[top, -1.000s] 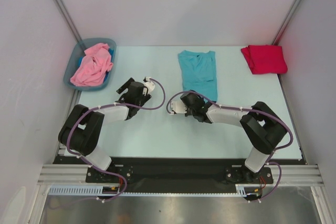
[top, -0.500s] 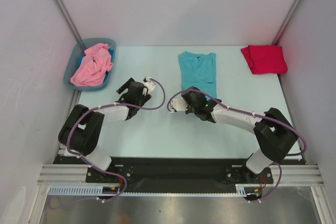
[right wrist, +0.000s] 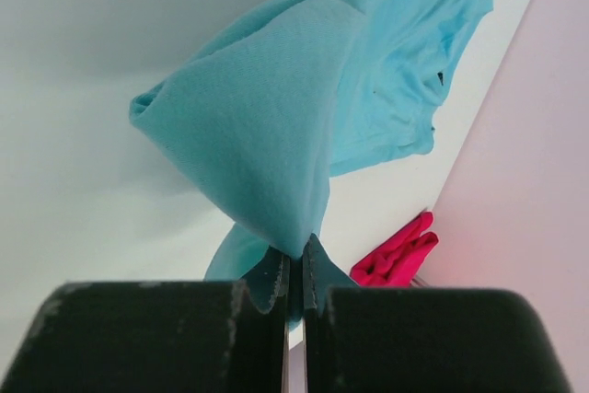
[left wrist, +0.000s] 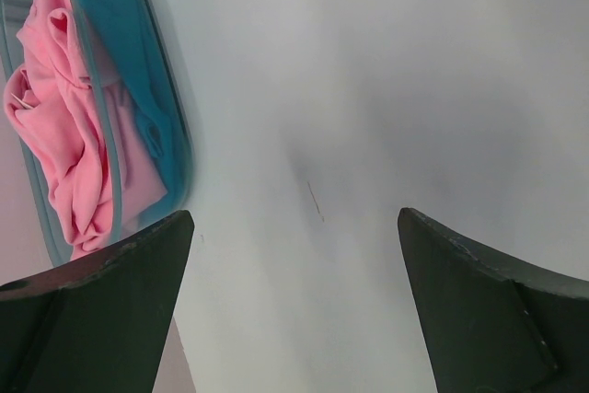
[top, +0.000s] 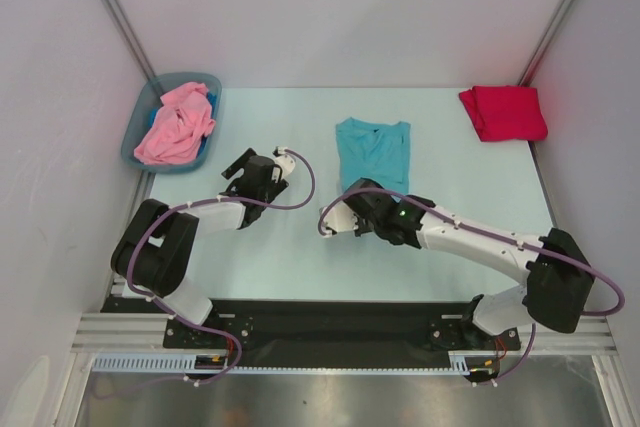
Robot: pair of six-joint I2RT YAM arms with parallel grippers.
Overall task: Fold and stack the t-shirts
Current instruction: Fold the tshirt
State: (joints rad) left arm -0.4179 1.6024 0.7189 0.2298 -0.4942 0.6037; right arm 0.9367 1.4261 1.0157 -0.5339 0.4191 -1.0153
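The teal t-shirt (top: 374, 147) lies in the middle of the table, its near edge pinched up into a peak. My right gripper (top: 378, 195) is shut on that edge; in the right wrist view the teal t-shirt (right wrist: 276, 126) rises as a cone from my right gripper (right wrist: 295, 260). A folded red t-shirt (top: 503, 112) sits at the far right corner and also shows in the right wrist view as the red t-shirt (right wrist: 398, 253). The crumpled pink t-shirt (top: 176, 125) lies in the bin. My left gripper (top: 248, 169) hovers open over bare table, seen as my left gripper (left wrist: 294, 227) holding nothing.
A grey-blue plastic bin (top: 134, 137) stands at the far left corner; in the left wrist view the bin (left wrist: 177, 149) holds the pink t-shirt (left wrist: 64, 135) and some blue cloth. Grey walls enclose the table on three sides.
My right arm has stretched out, its elbow swinging right, and has lifted the teal t-shirt's near edge and drawn the shirt a little toward the front. The left arm has not moved.
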